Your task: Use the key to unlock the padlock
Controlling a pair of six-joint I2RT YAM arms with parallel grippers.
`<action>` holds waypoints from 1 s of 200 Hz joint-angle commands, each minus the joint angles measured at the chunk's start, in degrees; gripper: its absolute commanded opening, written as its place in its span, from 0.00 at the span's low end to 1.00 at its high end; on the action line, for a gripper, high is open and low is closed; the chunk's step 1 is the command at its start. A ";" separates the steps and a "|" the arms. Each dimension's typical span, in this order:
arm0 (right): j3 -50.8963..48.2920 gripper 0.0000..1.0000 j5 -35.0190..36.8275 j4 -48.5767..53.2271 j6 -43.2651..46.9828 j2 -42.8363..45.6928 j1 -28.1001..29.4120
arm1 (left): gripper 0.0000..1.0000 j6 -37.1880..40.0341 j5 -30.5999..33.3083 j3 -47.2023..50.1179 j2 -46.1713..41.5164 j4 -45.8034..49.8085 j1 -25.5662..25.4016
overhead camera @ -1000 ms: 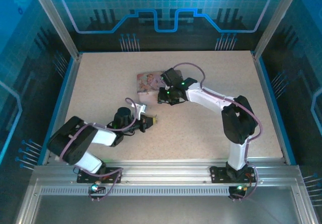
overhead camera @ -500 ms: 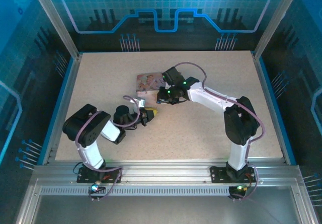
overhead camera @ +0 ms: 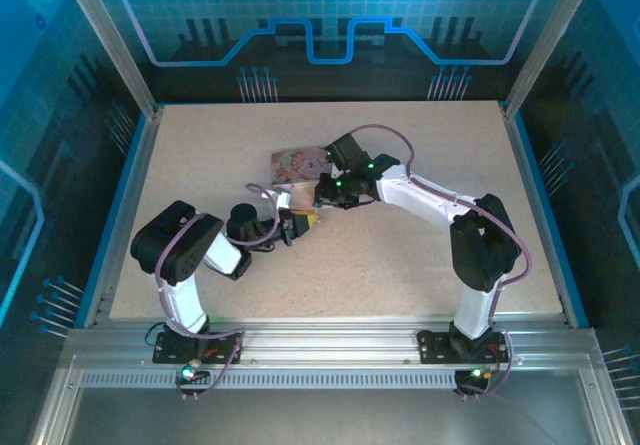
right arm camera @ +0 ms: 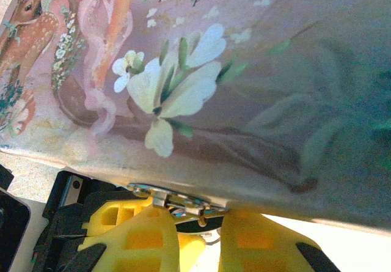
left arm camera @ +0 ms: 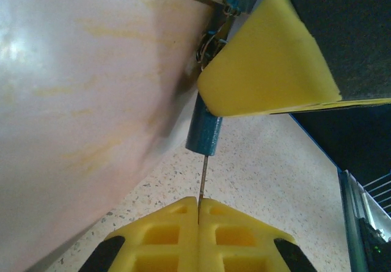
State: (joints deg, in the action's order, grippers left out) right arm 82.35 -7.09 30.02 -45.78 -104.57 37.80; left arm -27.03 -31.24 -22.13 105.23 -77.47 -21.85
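Currently, centre of left wrist view: left gripper point(left arm camera: 198, 209) clamps the key point(left arm camera: 202, 174), its tip meeting the underside of the padlock point(left arm camera: 204, 131), which hangs at the hasp of the tin point(left arm camera: 79, 101). Bottom of right wrist view: right gripper point(right arm camera: 197, 223) narrow, seemingly pinching the shackle. Insertion looks begun; turning and shackle release remain.

Cursive "fairies pattern", partly cropped, on the pink tin point(right arm camera: 256, 101)

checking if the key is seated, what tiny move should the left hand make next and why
Probably ease the left hand straight toward the padlock a little, then twist. The key is pinched in that shut hand, lined up with the blue body, its tip at the underside, yet bare shaft shows between them, so full seating is unclear.
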 commanded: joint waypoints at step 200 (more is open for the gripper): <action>0.31 0.00 -2.00 0.74 2.25 2.57 1.03 | 0.00 -2.09 0.15 -1.86 1.40 -1.24 1.28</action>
State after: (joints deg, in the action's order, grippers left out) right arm 82.19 -7.55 30.06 -44.66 -104.57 37.87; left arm -28.29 -31.62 -22.44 105.82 -77.47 -21.10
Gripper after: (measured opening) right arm 0.140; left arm 0.045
